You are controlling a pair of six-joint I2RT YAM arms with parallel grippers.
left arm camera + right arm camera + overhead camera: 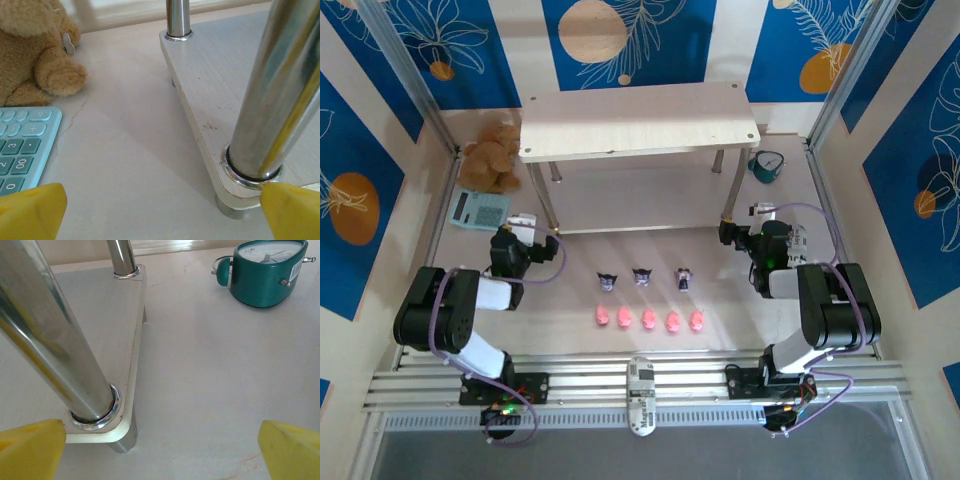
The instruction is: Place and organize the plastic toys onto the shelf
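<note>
- The left hand [523, 224] and right hand [760, 212] are both released, each at a front leg of the shelf [638, 125].
- The pink pigs [648, 319] and dark figurines [642, 276] lie before the shelf, in rows parallel to its front edge, midway between the hands.

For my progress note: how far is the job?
Done: nothing; the two-tier pale wood shelf with silver legs carries no toy. In hand: nothing; left gripper and right gripper are open and empty. To do: five pink plastic pigs and three dark white-faced figurines on the table.
</note>
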